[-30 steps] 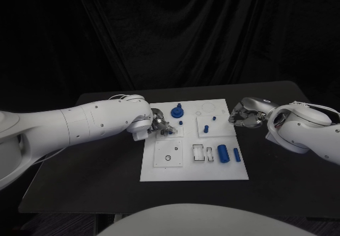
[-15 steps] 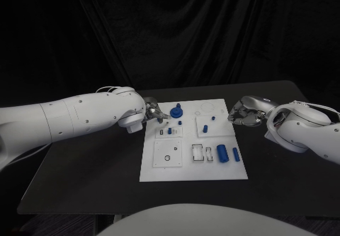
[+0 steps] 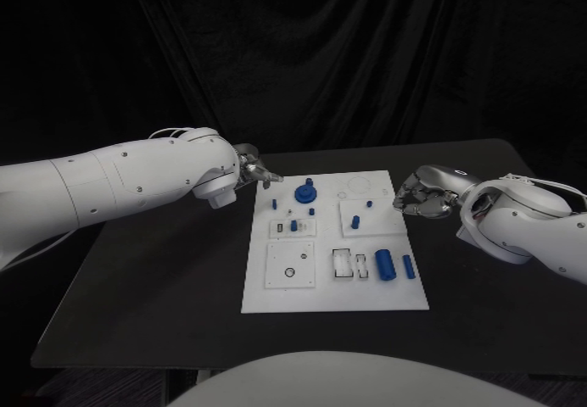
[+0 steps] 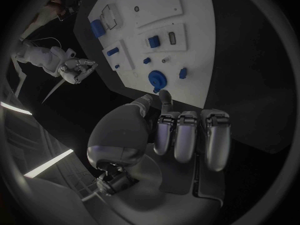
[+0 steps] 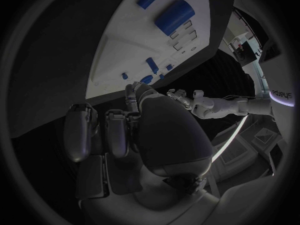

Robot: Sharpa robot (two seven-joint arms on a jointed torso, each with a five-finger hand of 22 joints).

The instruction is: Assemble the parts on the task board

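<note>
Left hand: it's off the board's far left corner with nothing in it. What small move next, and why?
Probably bring the left hand back over the board toward a loose part such as the big cylinder. Its fingers look curled and hold nothing, while blue parts lie unassembled; the right hand sits at the right edge.

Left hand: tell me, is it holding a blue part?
No, the left hand holds nothing; the blue parts lie on the white board beyond its fingers.

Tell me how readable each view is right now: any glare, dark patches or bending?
Head view: even light, task board bright white and readable, table and backdrop nearly black. Left wrist view: fisheye bends the board's edges; left hand dim in the foreground. Right wrist view: same bending, right hand in deep shadow, board lit beyond it.
</note>
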